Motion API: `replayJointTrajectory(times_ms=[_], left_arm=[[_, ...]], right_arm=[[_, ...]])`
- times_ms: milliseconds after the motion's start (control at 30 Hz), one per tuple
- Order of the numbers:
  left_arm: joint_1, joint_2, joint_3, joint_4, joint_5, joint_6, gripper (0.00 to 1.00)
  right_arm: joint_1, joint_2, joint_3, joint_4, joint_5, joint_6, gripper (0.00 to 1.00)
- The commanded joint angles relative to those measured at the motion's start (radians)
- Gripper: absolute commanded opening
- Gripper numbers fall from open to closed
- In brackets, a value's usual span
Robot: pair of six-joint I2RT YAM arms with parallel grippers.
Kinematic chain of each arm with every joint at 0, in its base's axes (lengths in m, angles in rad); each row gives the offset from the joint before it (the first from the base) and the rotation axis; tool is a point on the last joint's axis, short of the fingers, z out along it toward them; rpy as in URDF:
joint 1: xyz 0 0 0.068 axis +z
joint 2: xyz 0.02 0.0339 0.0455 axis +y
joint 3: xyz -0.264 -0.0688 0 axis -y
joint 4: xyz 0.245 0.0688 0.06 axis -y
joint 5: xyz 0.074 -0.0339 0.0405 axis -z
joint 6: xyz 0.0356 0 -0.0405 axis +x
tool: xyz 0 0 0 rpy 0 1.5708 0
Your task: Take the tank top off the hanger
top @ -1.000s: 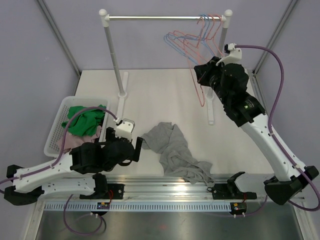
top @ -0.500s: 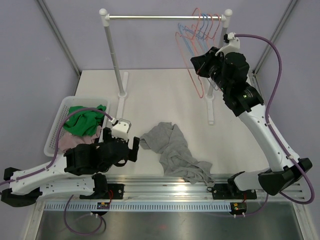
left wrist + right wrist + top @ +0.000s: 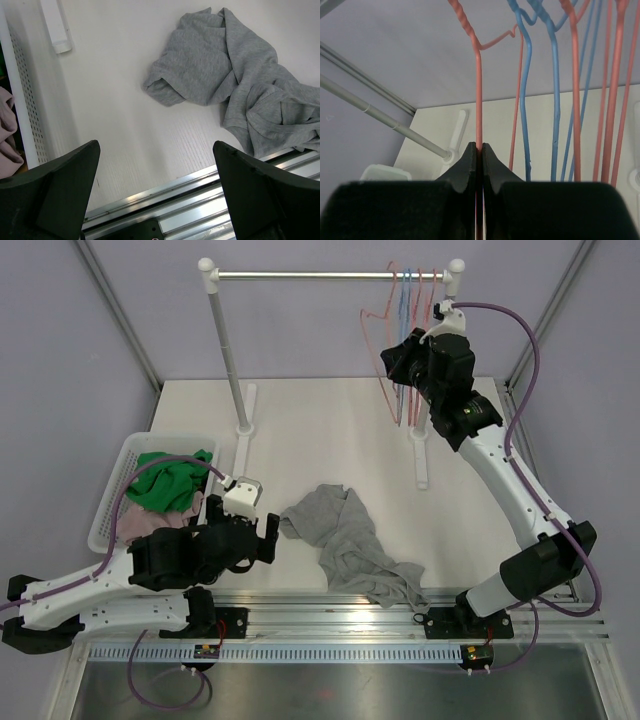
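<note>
Seen from above, the grey tank top (image 3: pixel 350 540) lies crumpled on the worktop (image 3: pixel 320 430) near its front edge, already free of the red hanger (image 3: pixel 366 313), which the right hand (image 3: pixel 392 358) pinches at the far right end of the rail (image 3: pixel 320 275). Within the last second that arm has swung back and slightly down, carrying the bare hanger toward the rail. Its hook now stands among the others hanging there, though whether it has caught the rail cannot be told. The left hand (image 3: pixel 265 538) hangs wide open just left of the garment, close to the basket (image 3: pixel 108 502) of clothes, and has barely shifted. From the left wrist, the tank top (image 3: pixel 225 75) sprawls across the upper right of the worktop, apart from the spread black fingers (image 3: pixel 65 185) of the left hand (image 3: pixel 157 170), which hold nothing. The basket (image 3: pixel 25 100) wall runs along the left edge. From the right wrist, the right hand (image 3: pixel 479 150) is closed tight on the red hanger (image 3: pixel 479 95), its wire rising straight from between the jaws, with blue hangers (image 3: pixel 525 100) and more red ones just beside it. The removal itself looks done. What appears left is to hook the empty hanger and let go.
</note>
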Motion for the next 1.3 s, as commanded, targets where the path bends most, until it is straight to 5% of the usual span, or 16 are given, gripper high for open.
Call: replayJointTrajectory(times_ms=[0, 233, 400, 467, 700, 900, 1267], left_arm=[[-0.001, 0.002, -0.004, 0.042, 0.004, 0.003, 0.99], [-0.001, 0.000, -0.002, 0.040, -0.001, 0.000, 0.99], [-0.001, 0.011, 0.006, 0.043, -0.007, 0.006, 0.99], [-0.001, 0.020, 0.007, 0.042, -0.010, 0.006, 0.99], [-0.003, 0.042, 0.021, 0.040, -0.011, 0.003, 0.99], [-0.003, 0.146, 0.098, 0.085, 0.010, 0.006, 0.99], [-0.046, 0.535, 0.173, 0.402, 0.237, 0.055, 0.99]], right_arm=[[-0.001, -0.006, 0.023, 0.098, 0.010, 0.011, 0.00], [-0.001, -0.026, -0.023, 0.114, 0.025, 0.057, 0.02], [-0.001, -0.051, -0.021, 0.097, 0.008, 0.057, 0.31], [-0.003, -0.054, -0.011, 0.086, -0.002, 0.051, 0.33], [-0.001, -0.101, 0.006, 0.025, -0.038, 0.043, 0.87], [-0.001, -0.247, -0.028, -0.020, -0.048, -0.001, 0.99], [-0.001, -0.601, -0.182, -0.400, -0.012, -0.166, 0.99]])
